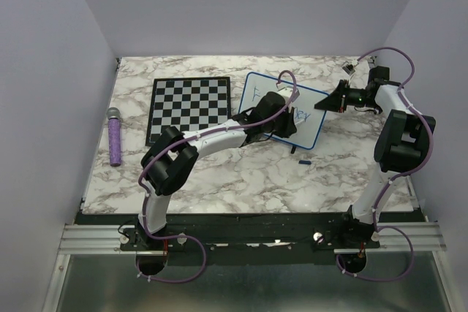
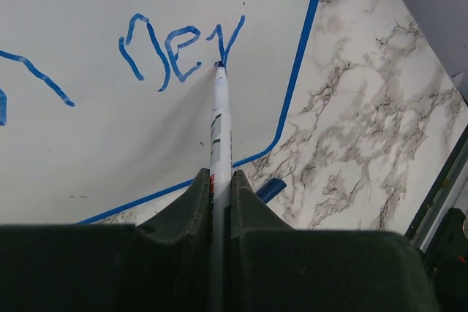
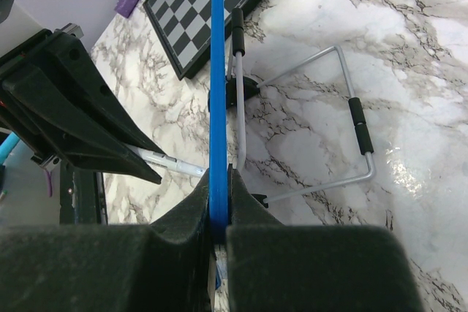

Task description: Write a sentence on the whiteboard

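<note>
The left gripper (image 2: 221, 180) is closed tight on a white marker (image 2: 221, 115). The marker sticks out straight ahead of the fingers. Its tip touches the whiteboard (image 2: 88, 151), right at the bottom of the letter "y". The sentence (image 2: 179, 52) is in blue, and the part just past the tip reads "ney". More blue lines are off to the left. A small blue cap (image 2: 269, 189) lies on the marble table (image 2: 365, 122), just right of the fingers.

The right gripper (image 3: 219, 180) is pinched shut on the board's blue frame (image 3: 217, 49). The wire stand (image 3: 363, 139) is to its right. The chessboard (image 3: 212, 5) is far ahead of it.
</note>
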